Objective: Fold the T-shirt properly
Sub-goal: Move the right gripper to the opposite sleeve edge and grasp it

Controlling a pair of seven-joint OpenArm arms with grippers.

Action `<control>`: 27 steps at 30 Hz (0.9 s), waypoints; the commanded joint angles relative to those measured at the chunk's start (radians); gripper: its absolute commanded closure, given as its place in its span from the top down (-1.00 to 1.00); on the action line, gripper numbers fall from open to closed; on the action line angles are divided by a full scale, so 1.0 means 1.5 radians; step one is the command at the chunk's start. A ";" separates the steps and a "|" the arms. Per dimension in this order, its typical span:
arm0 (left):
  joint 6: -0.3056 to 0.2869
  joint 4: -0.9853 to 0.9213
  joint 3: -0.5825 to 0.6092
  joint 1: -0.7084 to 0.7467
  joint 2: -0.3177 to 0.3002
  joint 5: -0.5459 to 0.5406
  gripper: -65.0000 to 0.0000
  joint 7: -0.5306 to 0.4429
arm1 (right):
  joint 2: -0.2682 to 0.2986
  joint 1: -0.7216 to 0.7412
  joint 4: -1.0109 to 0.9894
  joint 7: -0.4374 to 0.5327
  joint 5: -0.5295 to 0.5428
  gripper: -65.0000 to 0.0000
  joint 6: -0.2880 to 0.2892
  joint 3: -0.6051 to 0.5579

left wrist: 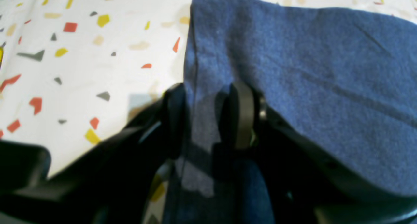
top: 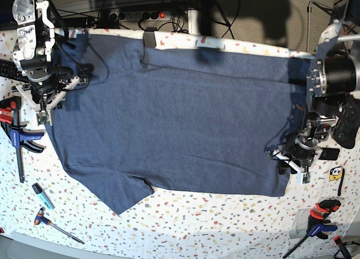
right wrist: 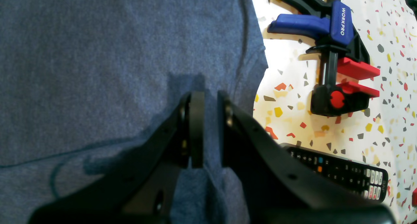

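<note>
The T-shirt (top: 180, 118) lies spread flat on the speckled table (top: 225, 225), plain side up, sleeves toward the view's left and hem toward its right. No lettering shows. My left gripper (top: 291, 160) is at the hem's near right corner. In the left wrist view its jaws (left wrist: 208, 116) are closing on the T-shirt's edge (left wrist: 309, 70), with cloth between the fingers. My right gripper (top: 46, 108) is at the shirt's left edge between the sleeves. In the right wrist view it (right wrist: 210, 126) is shut and empty above the T-shirt (right wrist: 97, 54) near a curved seam.
A blue and red bar clamp (right wrist: 332, 54) and a black remote (right wrist: 342, 173) lie just beside the shirt's edge by my right gripper. A marker (top: 42, 195) and a screwdriver (top: 53, 225) lie front left. Another clamp (top: 318, 219) lies front right.
</note>
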 commanded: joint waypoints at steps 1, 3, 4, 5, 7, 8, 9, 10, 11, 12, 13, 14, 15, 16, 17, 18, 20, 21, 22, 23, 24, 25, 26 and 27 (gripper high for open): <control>-0.001 0.007 -0.001 -0.019 -0.006 -0.002 -0.43 0.014 | 0.011 0.006 0.013 0.011 -0.005 -0.77 -0.001 0.005; -0.001 0.007 -0.001 -0.019 -0.006 -0.002 -0.66 0.035 | 0.011 0.006 0.013 0.013 -0.004 -0.77 -0.001 0.005; -0.001 0.007 -0.001 -0.019 -0.006 -0.002 -0.77 0.042 | 0.011 0.006 0.013 0.013 -0.005 -0.77 -0.001 0.005; -0.008 0.007 -0.001 -0.019 -0.006 -0.002 -0.86 0.046 | 0.011 0.006 0.013 0.014 -0.004 -0.77 -0.001 0.005; -0.035 0.007 -0.001 -0.019 -0.006 -0.002 -0.99 0.051 | 0.011 0.010 0.013 0.024 -0.004 -0.77 -0.001 0.005; -0.045 0.007 -0.001 -0.019 -0.006 -0.002 -1.00 0.051 | 0.011 0.013 0.013 0.032 -0.004 -0.76 -0.001 0.005; -0.049 0.007 -0.001 -0.019 -0.006 -0.002 -1.00 0.050 | 0.011 0.017 0.013 0.042 -0.004 -0.76 -0.001 0.005; -0.049 0.007 -0.001 -0.019 -0.006 -0.002 -1.00 0.050 | 0.011 0.020 0.013 0.052 -0.004 -0.76 -0.001 0.005; -0.049 0.007 -0.001 -0.019 -0.006 -0.002 -1.00 0.050 | 0.011 0.023 0.013 0.060 -0.004 -0.76 -0.001 0.005; -0.048 0.007 -0.001 -0.019 -0.006 -0.002 -1.00 0.049 | 0.011 0.028 0.013 0.068 -0.004 -0.76 -0.001 0.005; -0.048 0.007 -0.001 -0.019 -0.006 -0.002 -1.00 0.049 | 0.011 0.035 0.013 0.074 -0.004 -0.76 -0.001 0.005; -0.048 0.007 -0.001 -0.019 -0.006 -0.002 -1.00 0.047 | 0.011 0.041 0.013 0.078 -0.004 -0.66 -0.001 0.005; -0.048 0.007 -0.001 -0.019 -0.006 -0.002 -1.00 0.047 | 0.011 0.049 0.013 0.082 -0.004 -0.49 -0.001 0.005; -0.048 0.007 -0.001 -0.019 -0.006 -0.002 -1.00 0.047 | 0.011 0.057 0.012 0.087 -0.004 -0.27 -0.001 0.005; -0.049 0.007 -0.001 -0.019 -0.006 -0.002 -1.00 0.048 | 0.011 0.066 0.012 0.091 -0.004 -0.04 0.000 0.005; -0.048 0.007 -0.001 -0.019 -0.006 -0.002 -1.00 0.048 | 0.011 0.077 0.009 0.095 -0.004 0.14 0.003 0.005; -0.048 0.007 -0.001 -0.019 -0.006 -0.002 -1.00 0.053 | 0.011 0.105 -0.007 0.099 -0.001 0.28 0.044 0.005; -0.048 0.007 -0.001 -0.019 -0.006 -0.002 -1.00 0.058 | 0.011 0.123 -0.022 0.099 0.007 0.28 0.071 0.005; -0.048 0.007 -0.001 -0.019 -0.006 -0.002 -1.00 0.063 | 0.011 0.142 -0.042 0.096 0.022 0.27 0.095 0.005; -0.048 0.007 -0.001 -0.019 -0.006 -0.002 -1.00 0.069 | 0.011 0.162 -0.067 0.089 0.036 0.27 0.111 0.005; -0.048 0.007 -0.001 -0.019 -0.006 -0.002 -1.00 0.074 | 0.011 0.185 -0.096 0.082 0.052 0.27 0.124 0.004; -0.048 0.007 -0.001 -0.019 -0.006 -0.002 -1.00 0.076 | 0.011 0.209 -0.126 0.078 0.060 0.27 0.133 0.004; -0.048 0.007 -0.001 -0.019 -0.006 -0.002 -1.00 0.076 | 0.011 0.235 -0.155 0.072 0.067 0.27 0.150 0.004; -0.048 0.007 -0.001 -0.019 -0.006 -0.002 -1.00 0.076 | 0.011 0.264 -0.185 0.061 0.072 0.27 0.167 0.004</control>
